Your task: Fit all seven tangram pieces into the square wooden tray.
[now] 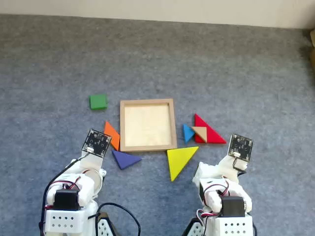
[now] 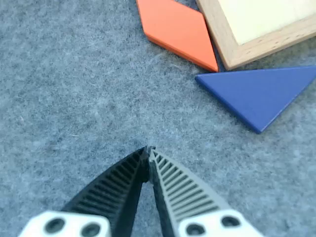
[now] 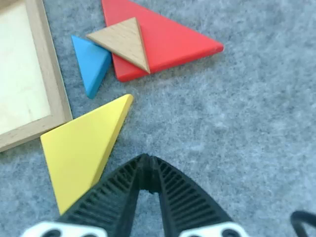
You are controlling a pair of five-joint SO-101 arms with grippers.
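The square wooden tray (image 1: 172, 125) lies mid-table with nothing in it. To its left are a green square (image 1: 98, 102), an orange parallelogram (image 1: 112, 134) (image 2: 177, 29) and a dark blue triangle (image 1: 125, 159) (image 2: 261, 94). On its right lie a light blue triangle (image 1: 188, 132) (image 3: 91, 61), a red triangle (image 1: 211, 132) (image 3: 168, 42) with a wooden triangle (image 1: 200, 132) (image 3: 123, 42) on top, and a yellow triangle (image 1: 180, 160) (image 3: 81, 148). My left gripper (image 2: 148, 150) is shut over bare carpet near the orange piece. My right gripper (image 3: 146, 159) is shut beside the yellow triangle.
Grey carpet covers the whole table (image 1: 157, 59). The tray's corner (image 2: 237, 54) lies close to the orange and dark blue pieces. A brown object (image 1: 312, 42) shows at the far right edge. A black cable (image 1: 123, 211) loops at the left arm's base.
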